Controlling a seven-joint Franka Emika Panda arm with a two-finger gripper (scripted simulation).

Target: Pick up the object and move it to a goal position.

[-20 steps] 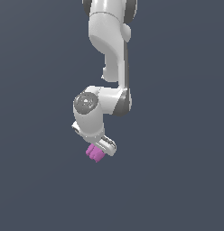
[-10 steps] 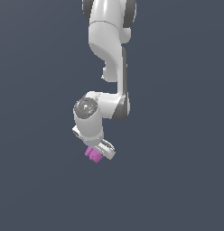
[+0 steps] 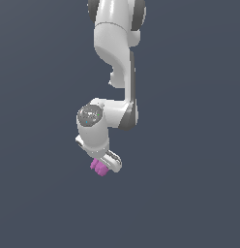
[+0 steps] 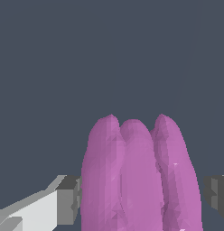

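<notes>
**The purple block is up, but it is not home yet**

The pick-up part looks done. The white gripper hangs from the end of the robot arm, and the little purple block sits between its two fingers. In the wrist view the block fills the space in the middle, with one grey finger pad close at its 9 o'clock side and the other pad close at its 3 o'clock side. The pad at 9 o'clock looks like it is touching the block. At the 3 o'clock pad there seems to be a thin gap, so I cannot be sure it touches. My guess is that the gripper is spread wide and holding the block.

In the exterior view the block is at about 6 o'clock from the round wrist joint, at the very tip of the arm. Nothing shows under it. All around is plain dark grey. No bench can be made out.

What is left is the move to the goal spot. No mark for that spot shows in either view, so I cannot say how near it is.

Now let us count:
- one robot arm
- one gripper, with two fingers
- one purple block, with three fat bumps side by side
</notes>
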